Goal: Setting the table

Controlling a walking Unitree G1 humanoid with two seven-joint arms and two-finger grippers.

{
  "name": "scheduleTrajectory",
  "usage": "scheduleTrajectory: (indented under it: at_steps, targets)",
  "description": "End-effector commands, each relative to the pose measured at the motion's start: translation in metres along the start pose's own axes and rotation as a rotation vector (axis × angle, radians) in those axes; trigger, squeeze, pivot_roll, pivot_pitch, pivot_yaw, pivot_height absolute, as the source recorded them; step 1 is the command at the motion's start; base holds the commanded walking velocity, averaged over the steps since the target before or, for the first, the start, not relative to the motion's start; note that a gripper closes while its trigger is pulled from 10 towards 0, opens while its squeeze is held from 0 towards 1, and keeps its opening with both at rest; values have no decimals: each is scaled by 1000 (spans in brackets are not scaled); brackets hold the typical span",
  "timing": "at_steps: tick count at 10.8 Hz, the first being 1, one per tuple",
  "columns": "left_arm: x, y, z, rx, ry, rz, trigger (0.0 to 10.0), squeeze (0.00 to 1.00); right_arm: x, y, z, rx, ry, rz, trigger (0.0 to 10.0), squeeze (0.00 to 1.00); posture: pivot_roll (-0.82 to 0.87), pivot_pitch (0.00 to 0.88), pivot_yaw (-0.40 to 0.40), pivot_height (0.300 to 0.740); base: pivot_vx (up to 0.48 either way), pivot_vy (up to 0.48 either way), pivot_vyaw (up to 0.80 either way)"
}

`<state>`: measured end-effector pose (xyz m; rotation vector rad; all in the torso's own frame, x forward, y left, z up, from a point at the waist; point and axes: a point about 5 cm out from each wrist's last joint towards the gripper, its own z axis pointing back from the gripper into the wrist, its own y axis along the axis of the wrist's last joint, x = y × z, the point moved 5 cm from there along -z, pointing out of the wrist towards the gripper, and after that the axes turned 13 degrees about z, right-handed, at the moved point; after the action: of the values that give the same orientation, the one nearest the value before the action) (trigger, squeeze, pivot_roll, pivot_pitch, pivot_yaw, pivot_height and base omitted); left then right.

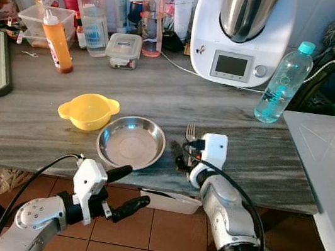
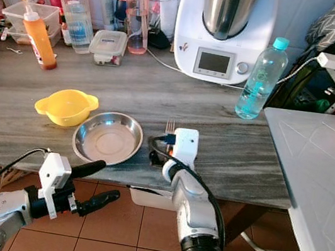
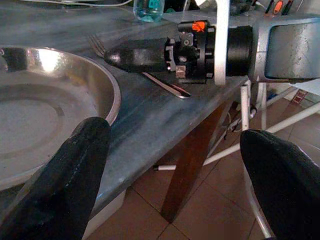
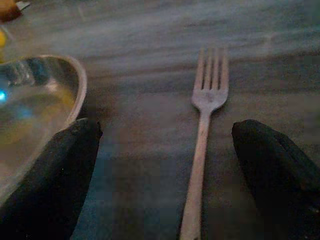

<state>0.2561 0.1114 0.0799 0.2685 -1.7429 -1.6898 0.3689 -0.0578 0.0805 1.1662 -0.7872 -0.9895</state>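
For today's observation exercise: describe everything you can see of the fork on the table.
The slim silver metal fork has four tines and a long plain handle. It lies flat on the grey streaked table, tines pointing away from the robot, just right of the round steel plate without touching it. The right gripper straddles its handle, jaws open, not gripping it.

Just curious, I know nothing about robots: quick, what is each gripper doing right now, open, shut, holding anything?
Left gripper: open, holding nothing, off the table's front edge.
Right gripper: open, astride the fork, not gripping it.
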Motion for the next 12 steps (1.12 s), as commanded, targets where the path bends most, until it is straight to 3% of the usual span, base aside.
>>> scheduleTrajectory:
  at_steps: [1, 5, 10, 11, 12]
  targets:
    - [-1, 0, 3, -17, 5, -13, 10000, 0, -7, -3, -1, -19, 29, -7, 10000, 0, 58, 55, 24, 740, 0, 0, 0]
    - [-1, -1, 4, -19, 5, -12, 10000, 0, -3, 3, 3, 6, 25, 32, 10000, 0, 58, 55, 25, 740, 0, 0, 0]
    - [-3, 0, 2, -22, 2, -14, 10000, 0, 15, 48, 29, 208, -13, 117, 10000, 0, 47, 50, 31, 740, 0, 0, 0]
    - [-4, 0, 2, -25, 3, -18, 10000, 0, 22, 72, 42, 312, -58, 164, 10000, 0, 44, 49, 33, 740, 0, 0, 0]
    - [-5, 0, 2, -24, 6, -21, 10000, 0, 33, 84, 52, 349, -117, 235, 10000, 0, 42, 48, 33, 740, 0, 0, 0]
